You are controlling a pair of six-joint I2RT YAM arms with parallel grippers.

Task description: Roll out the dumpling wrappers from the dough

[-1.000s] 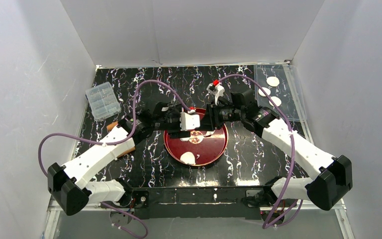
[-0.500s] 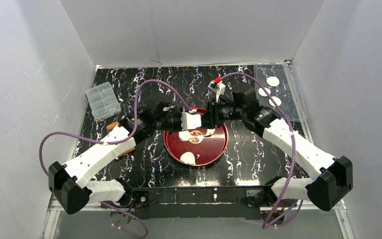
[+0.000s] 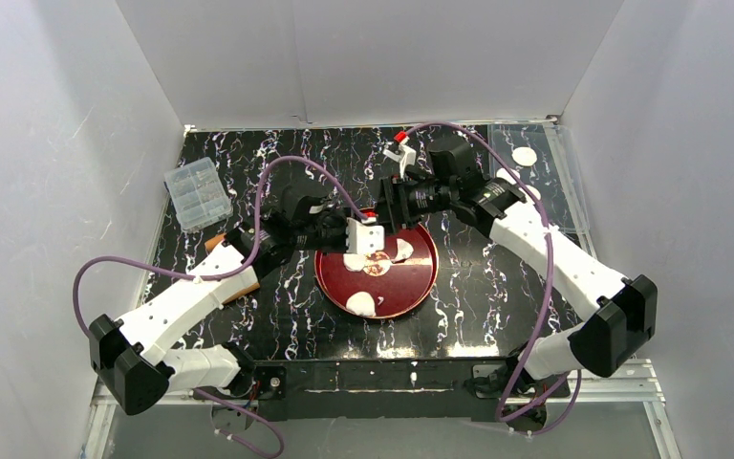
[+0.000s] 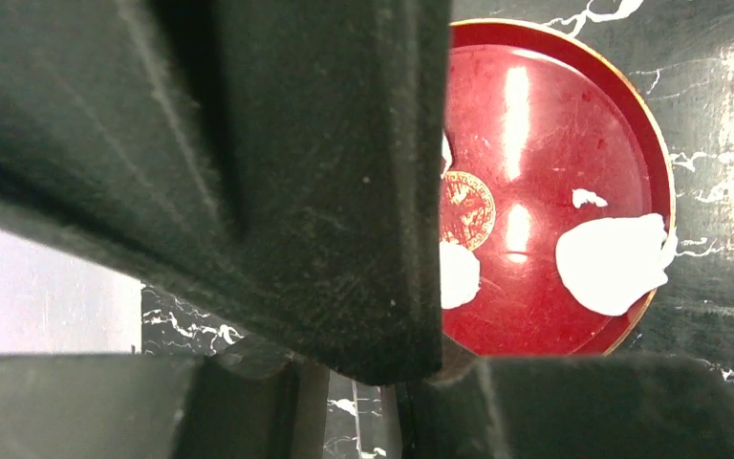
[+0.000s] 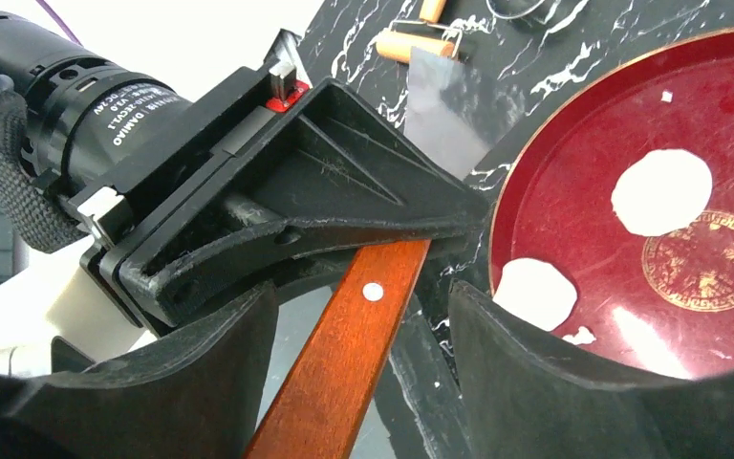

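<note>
Ragged white dough [image 3: 362, 303] lies in pieces on the red plate [image 3: 420, 282]; the wrist views show more dough [image 5: 661, 191] [image 4: 612, 263]. Three round dumpling wrappers rest on the clear sheet at the back right. At the plate's far rim my left gripper [image 3: 379, 232] [image 5: 344, 201] is shut on a wooden-handled tool [image 5: 344, 354]. My right gripper [image 3: 389, 212] [image 5: 361, 296] is open, its fingers standing apart on either side of that handle. In the left wrist view a dark gripper finger blocks most of the picture, and the left gripper [image 4: 363, 382] shows only its finger bases.
A clear plastic compartment box [image 3: 197, 193] sits at the back left. A small wooden-handled roller [image 5: 411, 43] lies on the marbled table [image 3: 497, 287] to the left of the plate. White walls enclose the table on three sides.
My left gripper closed on the wooden handle. My right gripper then opened off it, and the right arm shifted left and toward the back.
</note>
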